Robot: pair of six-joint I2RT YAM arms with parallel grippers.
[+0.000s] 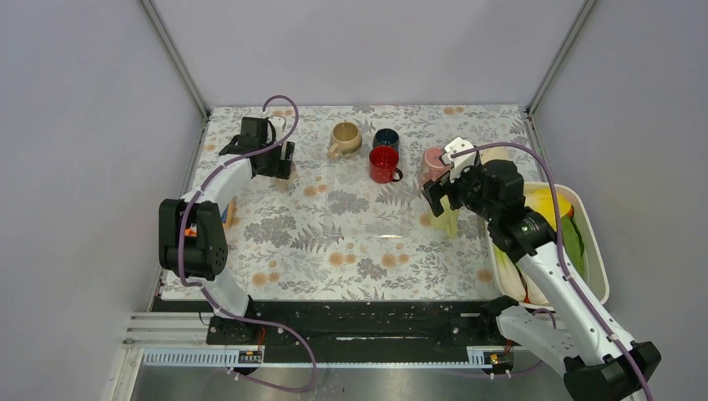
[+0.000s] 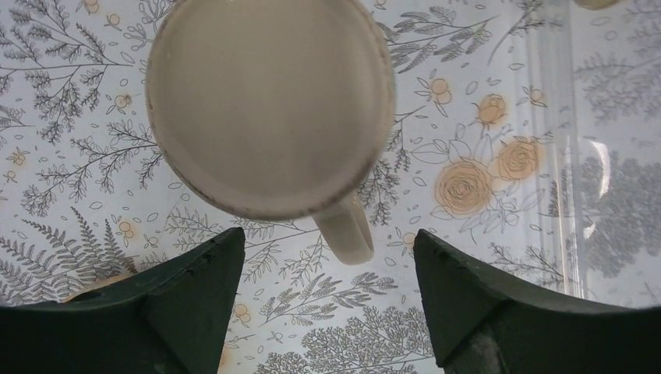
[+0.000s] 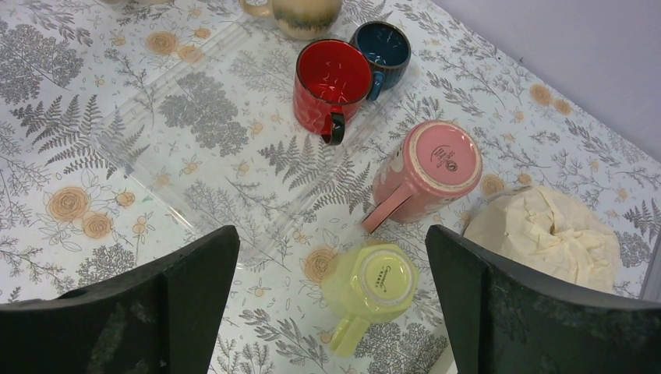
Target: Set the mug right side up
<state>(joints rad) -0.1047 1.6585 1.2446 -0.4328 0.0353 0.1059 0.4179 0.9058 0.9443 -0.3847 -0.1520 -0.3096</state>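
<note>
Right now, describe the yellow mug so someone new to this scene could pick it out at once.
Start at the white bin at the right edge of the table; just left of it, under the right hand, is the yellow mug. It stands base up, nearer the arms than the pink mug, also base up, and is the only yellow one.

Pink mug (image 3: 429, 175), yellow mug (image 3: 372, 292), red mug (image 3: 331, 82); grey-orange floral tablecloth (image 3: 78, 140).
</note>
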